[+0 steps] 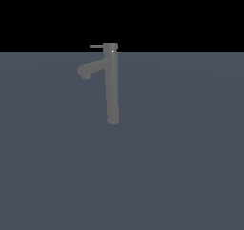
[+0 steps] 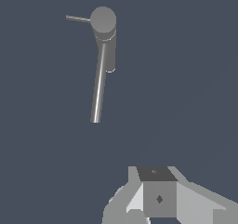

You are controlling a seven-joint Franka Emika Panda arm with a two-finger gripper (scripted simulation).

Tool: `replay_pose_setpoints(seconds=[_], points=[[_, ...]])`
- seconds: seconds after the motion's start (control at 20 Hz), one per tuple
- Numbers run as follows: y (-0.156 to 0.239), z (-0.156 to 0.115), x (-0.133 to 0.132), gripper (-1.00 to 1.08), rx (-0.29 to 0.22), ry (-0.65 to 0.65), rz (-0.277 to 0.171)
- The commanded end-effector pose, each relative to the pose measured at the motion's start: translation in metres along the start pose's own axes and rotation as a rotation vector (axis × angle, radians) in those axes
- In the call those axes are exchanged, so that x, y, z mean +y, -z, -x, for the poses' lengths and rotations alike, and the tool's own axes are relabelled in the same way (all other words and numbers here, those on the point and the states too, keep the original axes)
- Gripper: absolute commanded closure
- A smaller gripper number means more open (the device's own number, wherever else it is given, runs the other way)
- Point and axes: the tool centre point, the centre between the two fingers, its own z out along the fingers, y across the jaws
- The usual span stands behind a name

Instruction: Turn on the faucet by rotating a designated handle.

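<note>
Near the middle of the open floor stands the faucet (image 1: 112,86), its handle (image 1: 96,46) untouched, well apart from the pincer (image 2: 158,204), whose opening cannot be judged; the whole rotation remains.

A bare simulated test scene, not a real room — a flat slate-blue floor (image 1: 181,176) runs to a black void behind the lone grey faucet (image 1: 112,88), with no walls or furnishings around it.
</note>
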Motion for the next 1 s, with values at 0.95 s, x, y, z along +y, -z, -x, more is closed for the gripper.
replay_pose_setpoints(seconds=[0.95], points=[[-0.082,-0.176,-0.057,1.08,0.02,-0.076,-0.013]])
